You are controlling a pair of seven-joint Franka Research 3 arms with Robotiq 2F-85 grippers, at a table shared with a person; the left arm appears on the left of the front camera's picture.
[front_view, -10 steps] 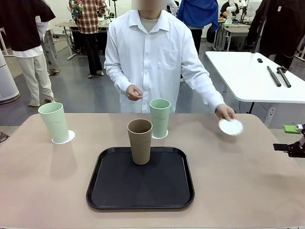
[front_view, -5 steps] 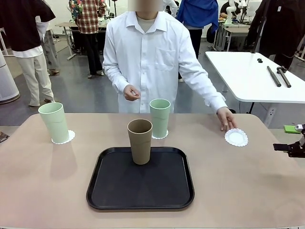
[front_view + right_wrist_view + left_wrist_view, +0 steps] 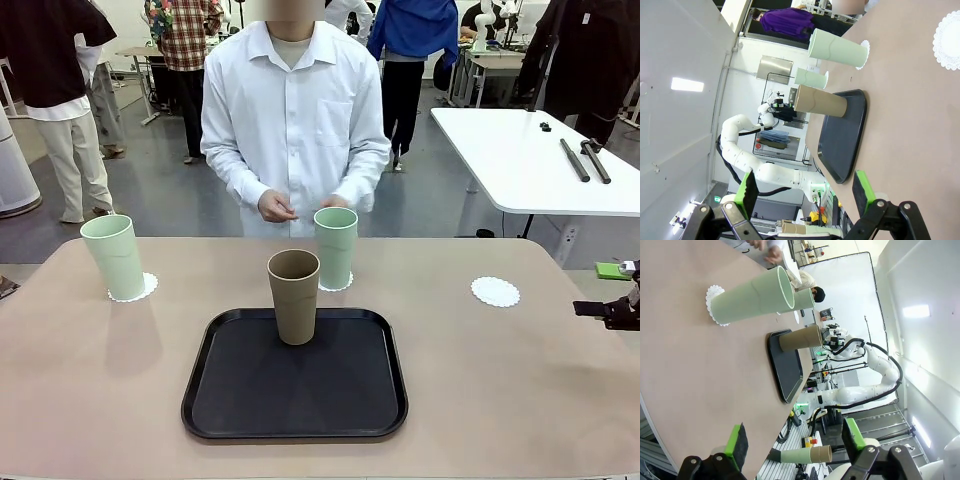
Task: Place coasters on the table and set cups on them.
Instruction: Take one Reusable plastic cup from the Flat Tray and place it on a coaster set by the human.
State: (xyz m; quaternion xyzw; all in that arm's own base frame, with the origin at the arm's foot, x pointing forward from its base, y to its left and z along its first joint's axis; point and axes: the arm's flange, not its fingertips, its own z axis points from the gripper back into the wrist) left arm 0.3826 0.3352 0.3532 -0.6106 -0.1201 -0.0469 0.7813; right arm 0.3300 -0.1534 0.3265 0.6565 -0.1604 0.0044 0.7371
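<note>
Coasters number three on the beige desk (image 3: 520, 400). The left coaster (image 3: 148, 286) sits under the left green cup (image 3: 113, 256) near the far left corner, so just a scalloped crescent peeks out beside the base. The middle coaster (image 3: 348, 285) is hidden even more by the middle green cup (image 3: 335, 246), which stands upright just beyond the black tray (image 3: 295, 395); a thin lacy rim is all that shows. The bare coaster (image 3: 496, 292) lies flat on the right side, well apart from the cups, with nothing on it; in the right wrist view the picture's edge cuts part of it off. The tan cup (image 3: 293, 297) stands upright inside the tray, near its far edge, on no coaster.

Across the desk a person (image 3: 295, 120) in a white shirt holds both hands at the waist. One hand (image 3: 277, 207) is loosely curled; the other is partly behind the middle cup's rim and hard to make out.

The left claw (image 3: 795, 440) hangs released near the desk's left end, green pads wide apart with nothing between them. The right claw (image 3: 805, 190) is likewise released and empty, near the right end. In the front view a black piece of the right arm (image 3: 608, 311) pokes in at the right edge, cut off, too little to read its shape
</note>
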